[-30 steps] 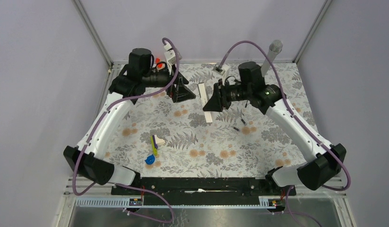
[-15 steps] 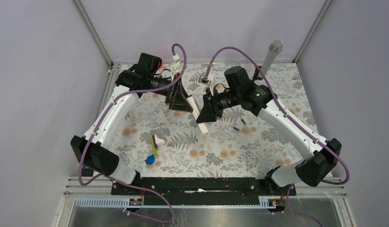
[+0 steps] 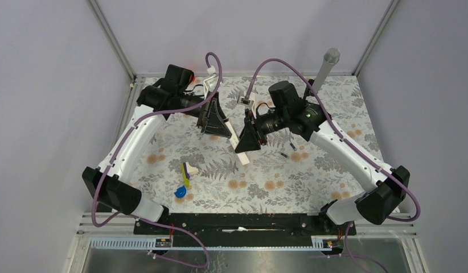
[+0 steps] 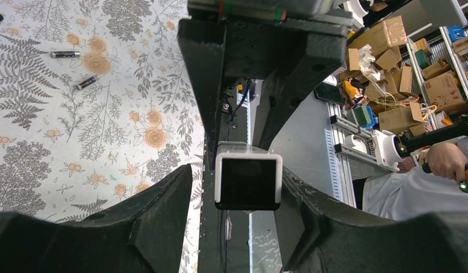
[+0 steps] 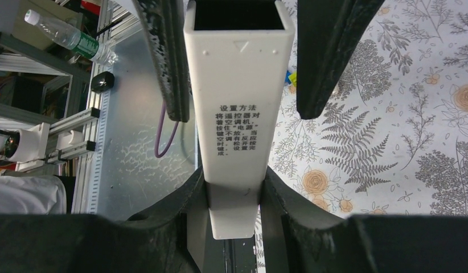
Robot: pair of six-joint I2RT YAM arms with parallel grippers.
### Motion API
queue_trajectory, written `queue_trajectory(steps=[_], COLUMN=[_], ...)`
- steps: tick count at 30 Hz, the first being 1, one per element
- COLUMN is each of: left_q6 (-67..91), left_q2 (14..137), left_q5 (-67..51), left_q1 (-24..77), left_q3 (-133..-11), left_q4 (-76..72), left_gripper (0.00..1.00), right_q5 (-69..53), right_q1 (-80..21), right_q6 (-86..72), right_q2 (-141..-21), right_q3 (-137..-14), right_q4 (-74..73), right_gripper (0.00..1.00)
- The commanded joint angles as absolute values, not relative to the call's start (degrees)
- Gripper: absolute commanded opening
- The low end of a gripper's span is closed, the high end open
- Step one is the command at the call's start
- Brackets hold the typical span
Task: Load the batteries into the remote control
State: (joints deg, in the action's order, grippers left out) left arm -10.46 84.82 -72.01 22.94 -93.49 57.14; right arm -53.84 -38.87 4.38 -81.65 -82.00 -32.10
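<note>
Right gripper clamps the slim white rectangular remote control aloft over the floral-patterned table. Left gripper flanks its dark end; whether it grips, I cannot tell. Two thin dark cylindrical batteries lie right of centre, a yellow-white-blue toy cluster lower left.

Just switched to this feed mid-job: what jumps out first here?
The white remote control is held up over mid-table, clamped by the right gripper, while the left gripper has its jaws straddling the other end, not fully closed. The batteries lie loose on the floral mat just right of it.
</note>
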Motion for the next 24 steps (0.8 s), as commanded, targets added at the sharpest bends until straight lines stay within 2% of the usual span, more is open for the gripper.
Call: queue_trajectory(steps=[1, 5, 9, 11, 15, 19, 24], left_q6=[-9.8, -9.6, -9.7, -9.8, -9.8, -9.8, -10.1], left_q2=[82.3, 81.7, 81.2, 81.0, 80.7, 80.3, 79.7], left_q5=[-74.4, -72.8, -72.7, -72.6, -72.5, -72.1, -71.8], left_q1=[23.4, 24.0, 24.0, 24.0, 24.1, 24.2, 24.3], left_q3=[-94.8, -93.1, -92.0, -91.9, -92.1, -92.1, -91.2], left_q4=[56.0, 56.0, 56.0, 56.0, 56.0, 56.0, 56.0], left_gripper=[0.56, 0.53, 0.41, 0.38, 0.37, 0.44, 0.45], right_q5=[-56.9, -55.7, -55.1, -55.0, -54.7, -54.0, -53.3], right_q1=[-39.8, -39.9, -40.0, -40.1, -40.4, -40.8, -40.8], right_q6=[5.6, 5.6, 5.7, 6.0, 6.5, 7.1, 7.6], right_q2=[-79.8, -80.2, -80.3, -80.5, -81.1, -81.8, -81.6], right_q3=[-81.7, -82.2, -82.3, -82.5, -82.7, -83.5, -84.2], right_q4=[-28.7, -28.7, -28.9, -29.4, -30.4, -31.5, -32.2], right_gripper=[0.0, 0.0, 0.0, 0.0, 0.0, 0.0, 0.0])
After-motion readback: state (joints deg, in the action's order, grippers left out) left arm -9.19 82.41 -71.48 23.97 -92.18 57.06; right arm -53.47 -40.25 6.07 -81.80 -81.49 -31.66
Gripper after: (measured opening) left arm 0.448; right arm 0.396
